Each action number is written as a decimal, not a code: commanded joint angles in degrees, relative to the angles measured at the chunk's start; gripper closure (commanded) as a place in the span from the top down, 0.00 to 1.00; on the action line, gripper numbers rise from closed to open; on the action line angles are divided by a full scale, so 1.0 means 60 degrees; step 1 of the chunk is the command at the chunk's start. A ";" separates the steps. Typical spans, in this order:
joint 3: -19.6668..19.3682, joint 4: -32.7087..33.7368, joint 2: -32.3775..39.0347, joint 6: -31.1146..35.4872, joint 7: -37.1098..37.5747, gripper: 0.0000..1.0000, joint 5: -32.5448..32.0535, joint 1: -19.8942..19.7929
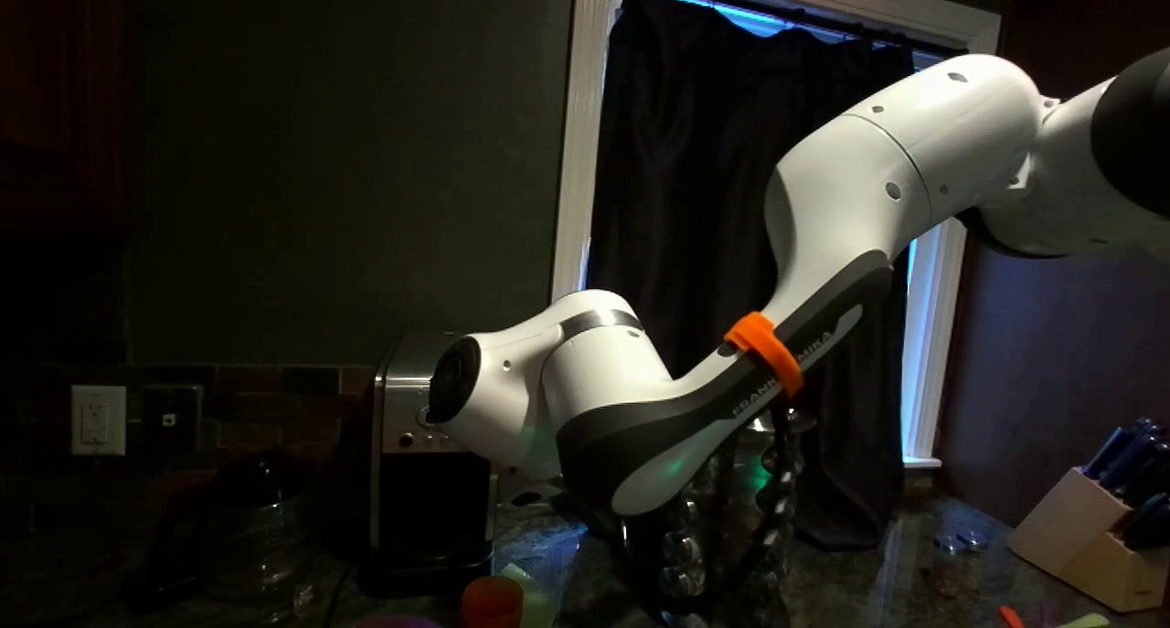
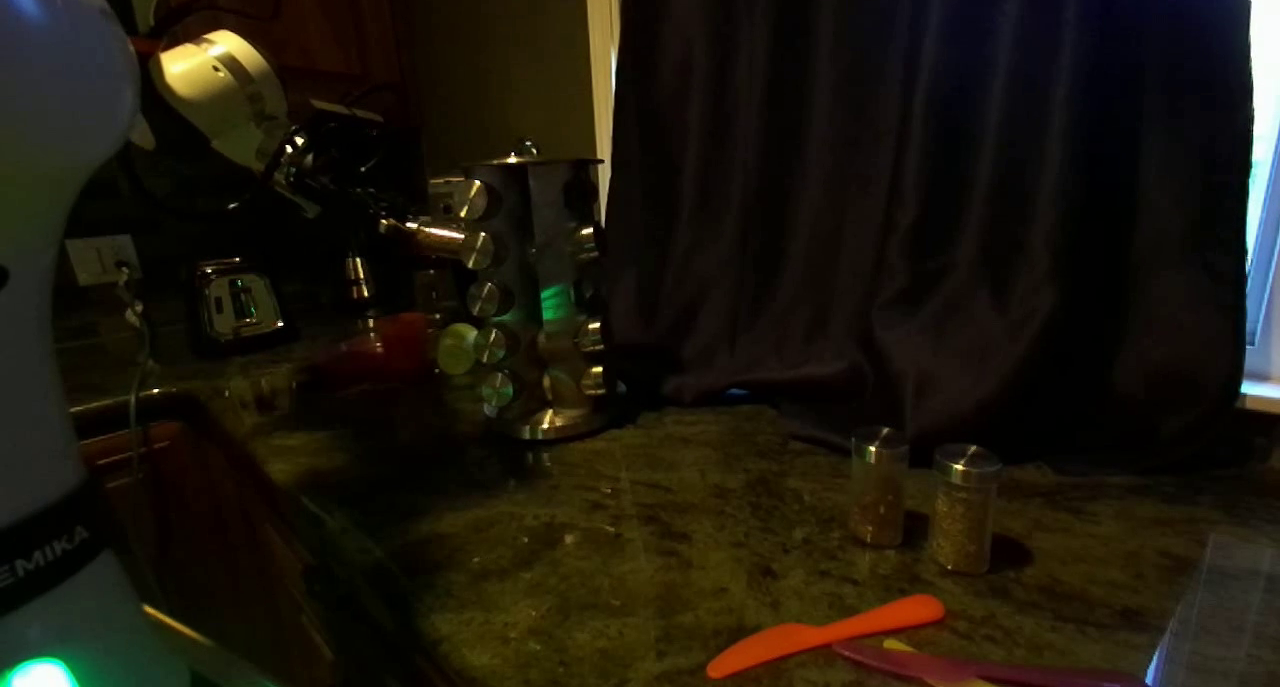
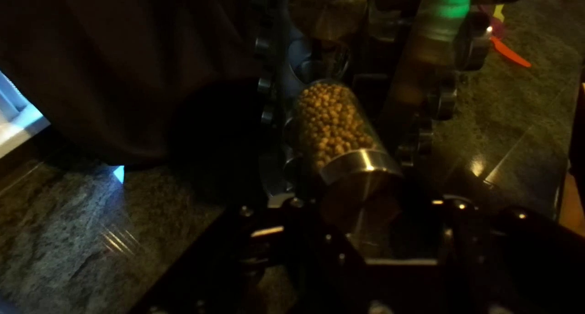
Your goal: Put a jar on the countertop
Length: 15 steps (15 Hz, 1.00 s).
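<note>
White and bent at the elbow, the Franka Panda arm (image 1: pixel 827 244) is angled downward in an exterior view, and a tilted glass jar (image 3: pixel 336 122) is clamped in the gripper (image 3: pixel 363 209), above the speckled countertop (image 2: pixel 600 547), by the spice rack (image 2: pixel 548 227)! Two spice jars (image 2: pixel 963 517) are stood on the surface; a dark curtain (image 2: pixel 900 197) is hung behind.

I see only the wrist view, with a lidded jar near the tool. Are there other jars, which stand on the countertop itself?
Observer: Yes, in an exterior view two jars stand upright on the countertop, before the dark curtain.
Operator: Good. Which other object stands there, outside my picture?
Observer: In an exterior view, a pale knife block also stands on the countertop.
</note>
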 commanded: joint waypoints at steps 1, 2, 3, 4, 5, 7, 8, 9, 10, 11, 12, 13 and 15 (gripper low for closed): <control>0.0092 0.0487 -0.0090 0.0162 -0.0007 0.26 0.1385 -0.0062; 0.0091 0.0642 -0.0117 0.0200 -0.0013 0.26 0.1812 -0.0092; 0.0085 0.0753 -0.0177 0.0335 -0.0040 0.26 0.2214 -0.0141; 0.0061 0.0837 -0.0228 0.0465 -0.0043 0.26 0.2599 -0.0182; 0.0066 0.0897 -0.0313 0.0787 -0.0149 0.26 0.3029 -0.0268; -0.0018 0.0945 -0.0414 0.1325 -0.0133 0.26 0.3800 -0.0393; -0.0054 0.0957 -0.0460 0.1596 -0.0149 0.26 0.4158 -0.0440; -0.0095 0.0878 -0.0556 0.1983 -0.0190 0.26 0.4544 -0.0533; -0.0136 0.0828 -0.0622 0.2323 -0.0216 0.26 0.4852 -0.0578; -0.0168 0.0753 -0.0696 0.2689 -0.0309 0.26 0.5236 -0.0680; -0.0195 0.0690 -0.0752 0.3004 -0.0405 0.26 0.5563 -0.0757; -0.0210 0.0621 -0.0803 0.3311 -0.0553 0.26 0.5939 -0.0849; -0.0246 0.0466 -0.0897 0.3882 -0.0822 0.26 0.6576 -0.0985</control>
